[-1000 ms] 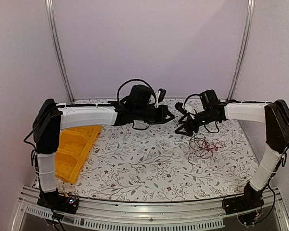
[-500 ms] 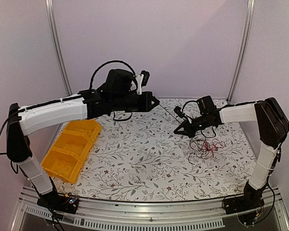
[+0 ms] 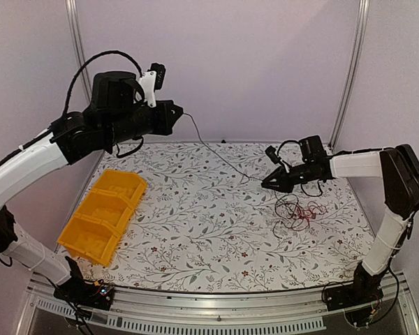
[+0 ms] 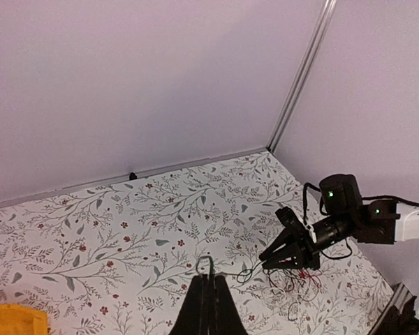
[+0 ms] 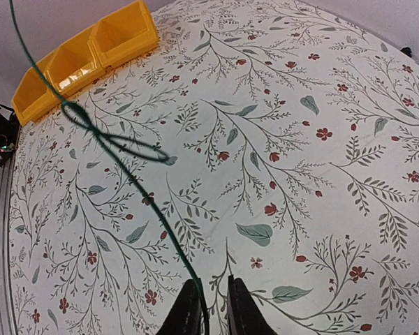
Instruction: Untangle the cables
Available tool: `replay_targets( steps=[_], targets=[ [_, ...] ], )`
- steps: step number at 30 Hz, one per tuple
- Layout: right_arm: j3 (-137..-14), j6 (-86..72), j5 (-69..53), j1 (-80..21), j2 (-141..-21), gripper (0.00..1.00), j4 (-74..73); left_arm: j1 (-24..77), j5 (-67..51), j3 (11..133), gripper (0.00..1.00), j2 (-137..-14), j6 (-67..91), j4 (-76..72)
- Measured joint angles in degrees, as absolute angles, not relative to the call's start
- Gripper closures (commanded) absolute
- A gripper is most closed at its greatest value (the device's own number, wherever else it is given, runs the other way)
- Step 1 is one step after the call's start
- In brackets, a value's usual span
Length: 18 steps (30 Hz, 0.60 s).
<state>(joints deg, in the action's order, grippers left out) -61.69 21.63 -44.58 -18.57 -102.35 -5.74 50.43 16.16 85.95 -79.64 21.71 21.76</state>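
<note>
Right gripper [image 5: 213, 286]: it is hovering low over the table [image 3: 195, 230] with its jaws standing narrowly apart. The gap between them is wider than the wire, so nothing is looking pinched.
Cable at the jaws: the taut cable [image 5: 143, 202] is passing through that gap, lying close against one of the fingers [image 5: 188, 307].
Heap: the other cables [image 3: 297, 209], black and red, are lying in a loose tangle on the table just behind and below the right gripper, on its own arm's side. I cannot tell whether they are touching it.
Long axis: from the right fingertips the cable is running forward and off to the gripper's left in one nearly straight line, climbing as it goes.
Loop [image 5: 126, 145]: a small flattened loop is sitting on that line ahead of the right gripper, clear of its tips and sticking out to one side.
Left gripper [image 3: 176, 116]: it is hanging high at the far end of the line, well apart from the right gripper. Its fingers are pressing together on the cable, which is leaving from their tips.
Nearer arm: the right one is much closer to both heap and loop.
Judgement: the next move is probably turning on this axis. A pull away from the right gripper would be drawing the strand out of the heap through the right jaws, and the loop could be tightening into a knot.
</note>
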Motion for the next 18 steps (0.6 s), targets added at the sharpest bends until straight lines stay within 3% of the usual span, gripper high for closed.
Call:
replay_targets(
  steps=[2,4,5,6,7,8,9,18],
  targets=[
    [-61.2,21.5,-43.2,-17.7,-102.1,0.86,-7.0,49.5,18.3,86.1,1.00,-78.1,21.1,20.9],
    [-60.5,21.5,-42.0,-16.8,-102.1,0.62,-8.4,48.9,19.6,86.1,1.00,-76.7,20.9,20.2],
    [-60.2,21.3,-41.6,-16.5,-102.0,0.60,-9.2,48.7,20.1,86.1,1.00,-76.2,20.9,19.9],
    [-60.0,21.2,-41.0,-16.3,-102.0,0.61,-9.9,48.6,20.7,85.9,1.00,-75.6,20.9,19.4],
    [-59.9,21.3,-40.5,-16.1,-101.9,0.70,-10.4,48.6,21.1,85.7,1.00,-75.4,20.8,19.1],
    [-59.9,21.5,-40.3,-16.1,-101.7,0.87,-10.9,48.5,21.5,85.4,1.00,-75.2,20.7,18.7],
    [-59.9,22.0,-40.1,-16.1,-101.5,0.97,-11.3,48.4,21.8,84.9,1.00,-75.0,20.6,18.7],
    [-59.9,22.1,-39.5,-16.1,-99.4,0.99,-13.3,47.2,22.8,81.4,1.00,-75.0,19.9,19.0]
  ],
)
